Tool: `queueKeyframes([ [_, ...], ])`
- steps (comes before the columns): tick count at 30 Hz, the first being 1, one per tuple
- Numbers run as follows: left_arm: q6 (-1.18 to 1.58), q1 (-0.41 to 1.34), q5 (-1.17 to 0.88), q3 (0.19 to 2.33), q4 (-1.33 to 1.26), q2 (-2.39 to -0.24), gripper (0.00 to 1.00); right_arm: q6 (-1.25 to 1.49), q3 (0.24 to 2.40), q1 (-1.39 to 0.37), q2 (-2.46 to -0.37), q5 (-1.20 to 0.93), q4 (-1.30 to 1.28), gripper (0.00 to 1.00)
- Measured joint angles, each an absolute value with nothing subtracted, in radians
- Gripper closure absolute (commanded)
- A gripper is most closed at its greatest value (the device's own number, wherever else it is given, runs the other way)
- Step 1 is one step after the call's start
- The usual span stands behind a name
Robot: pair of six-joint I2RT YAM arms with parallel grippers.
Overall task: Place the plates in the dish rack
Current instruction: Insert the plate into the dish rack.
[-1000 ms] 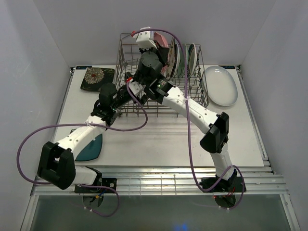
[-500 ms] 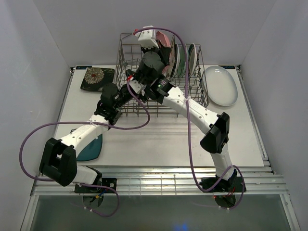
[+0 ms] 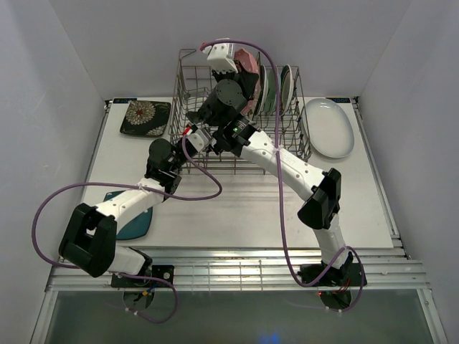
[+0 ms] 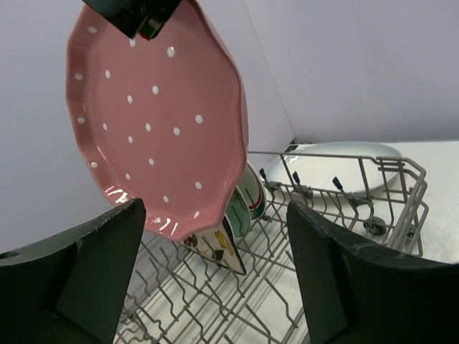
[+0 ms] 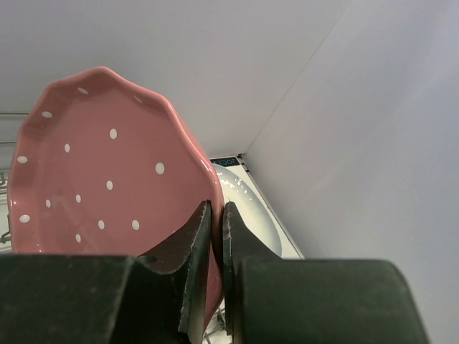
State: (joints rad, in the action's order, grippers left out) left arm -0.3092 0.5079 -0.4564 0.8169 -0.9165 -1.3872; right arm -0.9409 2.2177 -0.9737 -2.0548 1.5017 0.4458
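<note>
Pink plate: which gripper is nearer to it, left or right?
Right. The right gripper is shut on the rim of the pink plate; the left gripper stands open short of it, not touching.

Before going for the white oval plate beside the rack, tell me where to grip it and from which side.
Probably the rim at the near end of the white oval plate, coming from the near side. It lies flat on the table, so only the raised rim gives the jaws an edge, and the dish rack stands close along its left side.
</note>
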Motion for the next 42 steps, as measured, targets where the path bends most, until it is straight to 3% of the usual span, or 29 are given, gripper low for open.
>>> queueKeyframes([
  [17,-0.279,0.521,-0.554,0.751,-1.157,-1.501,0.15,-1.042,2.306,-0.982,-2.065,1.547,0.525,0.92],
  [28,-0.333,0.532,-0.493,0.809,-1.24,-1.551,0.15,-1.063,2.308,-1.004,-2.065,1.551,0.528,0.92],
  [32,-0.345,0.532,-0.487,0.831,-1.24,-1.551,0.24,-1.073,2.308,-1.008,-2.065,1.551,0.534,0.92],
  [34,-0.348,0.533,-0.496,0.85,-1.231,-1.551,0.34,-1.08,2.308,-1.009,-2.065,1.551,0.539,0.92],
  [42,-0.376,0.533,-0.557,0.887,-1.172,-1.551,0.38,-1.088,2.308,-1.01,-2.065,1.552,0.553,0.92],
])
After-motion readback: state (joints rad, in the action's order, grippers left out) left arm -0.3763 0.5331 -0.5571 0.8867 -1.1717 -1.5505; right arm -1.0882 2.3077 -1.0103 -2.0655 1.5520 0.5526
